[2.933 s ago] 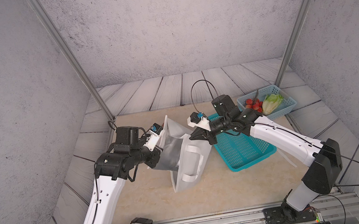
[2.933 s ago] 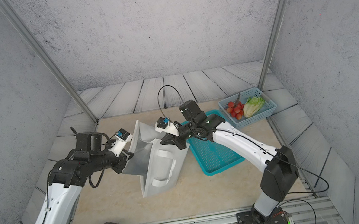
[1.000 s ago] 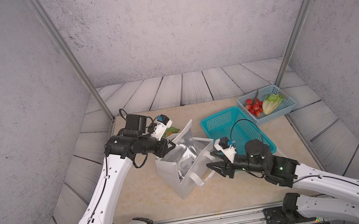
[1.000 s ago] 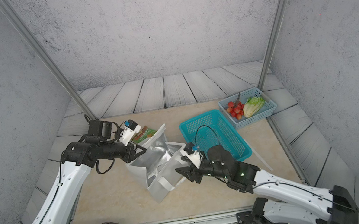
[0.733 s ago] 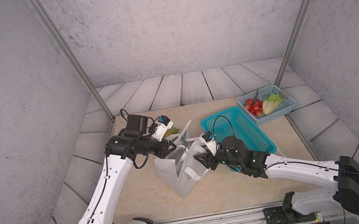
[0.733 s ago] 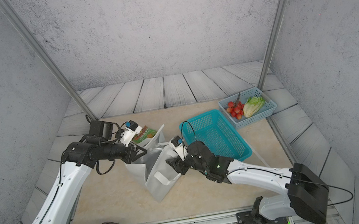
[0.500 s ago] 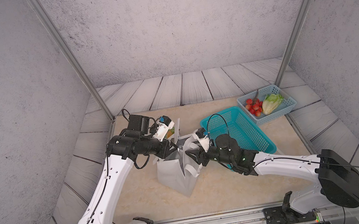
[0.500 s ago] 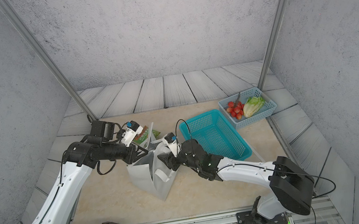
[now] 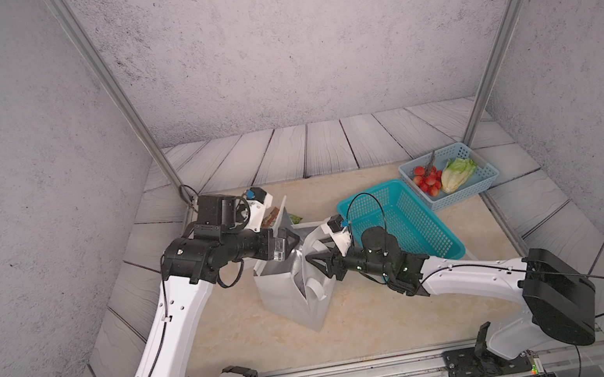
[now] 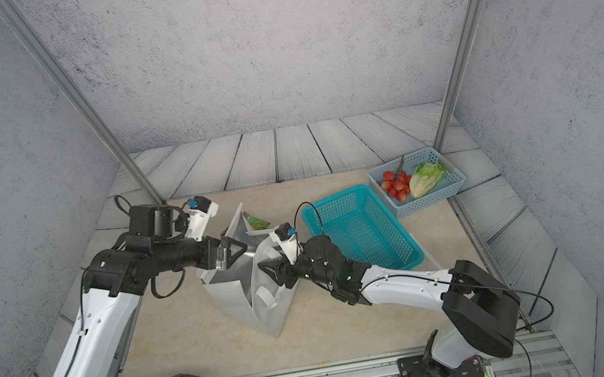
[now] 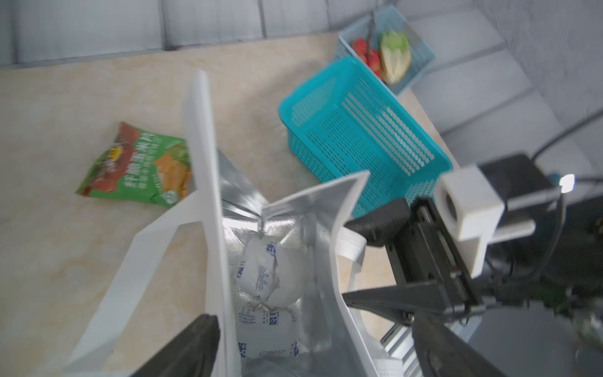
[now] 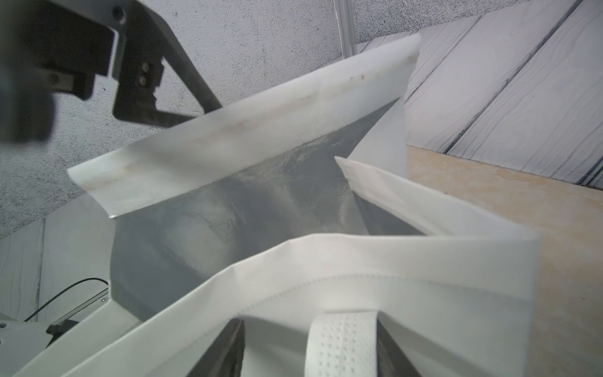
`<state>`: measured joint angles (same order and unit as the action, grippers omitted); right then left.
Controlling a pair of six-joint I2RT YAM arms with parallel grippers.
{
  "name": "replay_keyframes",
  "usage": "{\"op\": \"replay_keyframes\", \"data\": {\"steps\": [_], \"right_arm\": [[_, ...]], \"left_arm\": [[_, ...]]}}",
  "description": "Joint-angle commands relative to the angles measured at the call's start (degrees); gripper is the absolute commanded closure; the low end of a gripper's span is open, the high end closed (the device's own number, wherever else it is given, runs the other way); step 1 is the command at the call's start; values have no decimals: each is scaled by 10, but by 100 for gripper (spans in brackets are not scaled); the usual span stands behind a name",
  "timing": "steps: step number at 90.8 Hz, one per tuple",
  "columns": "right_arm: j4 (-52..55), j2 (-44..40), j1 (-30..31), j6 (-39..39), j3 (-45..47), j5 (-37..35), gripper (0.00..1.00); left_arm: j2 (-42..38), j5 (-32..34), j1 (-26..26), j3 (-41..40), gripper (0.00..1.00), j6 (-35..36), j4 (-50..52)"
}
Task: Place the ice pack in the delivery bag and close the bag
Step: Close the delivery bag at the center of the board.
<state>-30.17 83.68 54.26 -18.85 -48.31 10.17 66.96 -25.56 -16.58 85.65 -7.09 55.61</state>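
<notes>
Inside the delivery bag (image 9: 293,301), on its foil floor, the ice pack (image 11: 270,274) lies touching a second white pouch (image 11: 267,333), so the placing looks done. If you must shift it, expect a soft, sagging gel pouch, heavy for its bulk, with a smooth film skin likely to slip. Pinch a flat sealed edge rather than the plump middle. The bag itself looks light and floppy, so its hemmed rim is your handhold. Your left gripper (image 9: 289,241) hangs wide open, fingers astride the rim of the wall nearest that arm. Your right gripper (image 9: 317,265) sits at the opposite rim, jaws partly apart with the handle strap (image 12: 342,342) between them. Whether they pinch it you cannot tell.
</notes>
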Motion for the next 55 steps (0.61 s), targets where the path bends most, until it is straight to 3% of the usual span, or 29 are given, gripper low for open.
{"op": "replay_keyframes", "data": {"steps": [1,12,20,25,35,41,55], "right_arm": [[-13,4,3,-8,6,4,42],[-11,5,3,-4,4,5,42],[-11,8,3,-2,2,9,42],[-10,10,3,-1,2,11,42],[-1,11,2,3,0,12,44],[13,19,2,4,-11,8,45],[9,53,0,-3,-34,7,48]], "left_arm": [[-22,89,44,38,0,-72,-51],[-6,167,63,7,0,-61,-45],[3,175,94,-42,0,-66,-57],[8,149,115,-67,0,-84,-71],[19,-24,123,-109,1,-109,-125],[22,-92,122,-131,0,-118,-141],[4,-145,110,-190,0,-120,-159]]}}
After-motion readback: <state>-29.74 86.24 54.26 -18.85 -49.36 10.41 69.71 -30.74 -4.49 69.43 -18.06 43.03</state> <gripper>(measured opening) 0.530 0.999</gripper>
